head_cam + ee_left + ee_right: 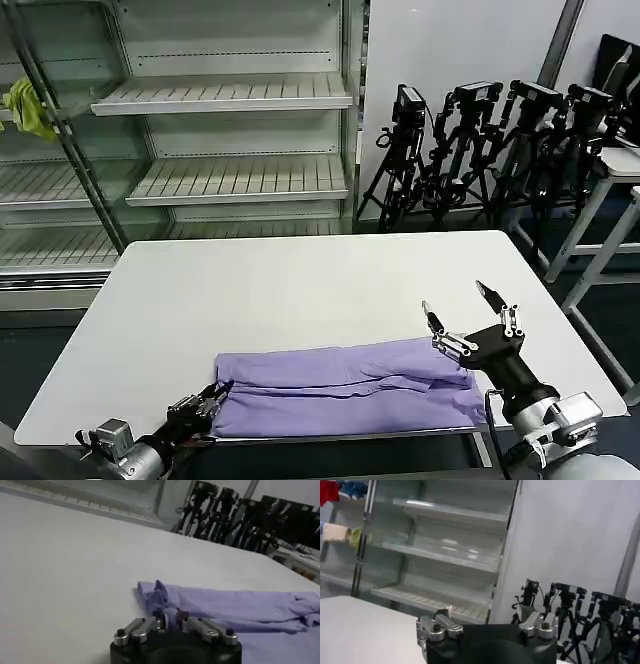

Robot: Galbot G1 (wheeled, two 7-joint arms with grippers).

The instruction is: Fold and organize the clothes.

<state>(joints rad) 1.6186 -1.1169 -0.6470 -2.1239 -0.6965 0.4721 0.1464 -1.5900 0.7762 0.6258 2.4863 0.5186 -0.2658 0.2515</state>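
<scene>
- The fingers of the left gripper [208, 403] are pinched together on the left end of the light purple, thin-fabric T-shirt [350, 385], low at the tabletop's near edge at about 7 o'clock; in the left wrist view the left gripper [169, 620] has a bunched corner of the T-shirt [240, 607] clamped between its tips.
- The T-shirt lies folded into a long band across the near part of the white tabletop [300, 290], running from 7 o'clock toward 5 o'clock.
- The right gripper [458, 308] hangs above the band's right end at about 5 o'clock, its fingers spread wide and holding nothing; the right wrist view shows the right gripper [487, 625] aimed at the metal shelving [445, 555].
</scene>
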